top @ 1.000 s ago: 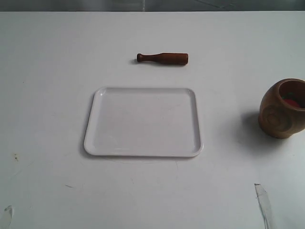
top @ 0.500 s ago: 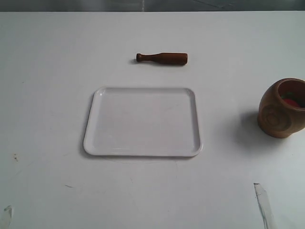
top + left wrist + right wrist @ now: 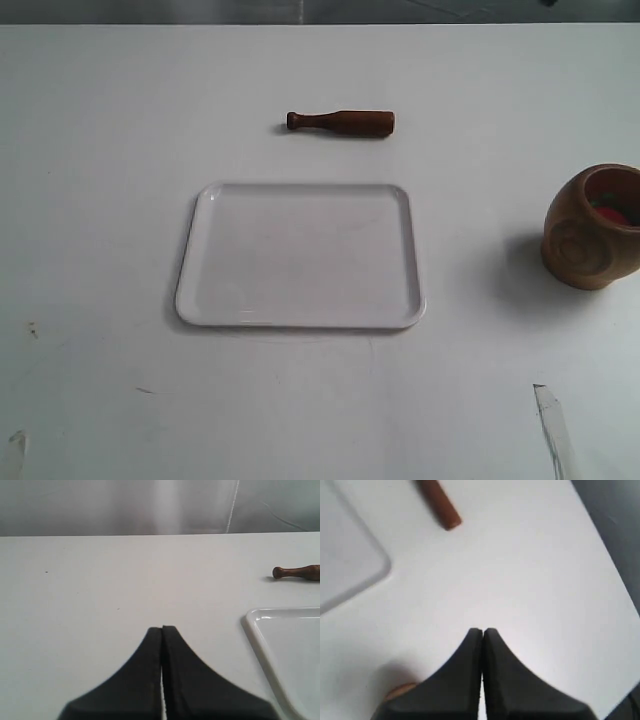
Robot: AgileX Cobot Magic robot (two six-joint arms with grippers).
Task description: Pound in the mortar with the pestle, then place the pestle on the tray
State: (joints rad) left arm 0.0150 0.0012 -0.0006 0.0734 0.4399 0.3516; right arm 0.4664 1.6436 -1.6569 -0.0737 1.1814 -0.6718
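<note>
The dark reddish-brown pestle (image 3: 341,122) lies flat on the white table beyond the tray, its knobbed handle pointing left. The white tray (image 3: 300,257) sits in the middle with nothing on it. At the right edge stands the light-brown mortar (image 3: 594,227) with reddish bits inside. Neither gripper shows in the exterior view. My left gripper (image 3: 162,628) is shut and holds nothing, with the tray's corner (image 3: 280,640) and the pestle's handle (image 3: 296,572) off to one side. My right gripper (image 3: 482,630) is shut too, above bare table, with the pestle's thick end (image 3: 440,505) ahead and a sliver of the mortar (image 3: 400,691) beside its fingers.
The white table (image 3: 110,150) stretches wide around the objects. Its far edge meets a dark strip (image 3: 300,10). A pale strip (image 3: 553,430) lies near the front right, and small marks dot the front left.
</note>
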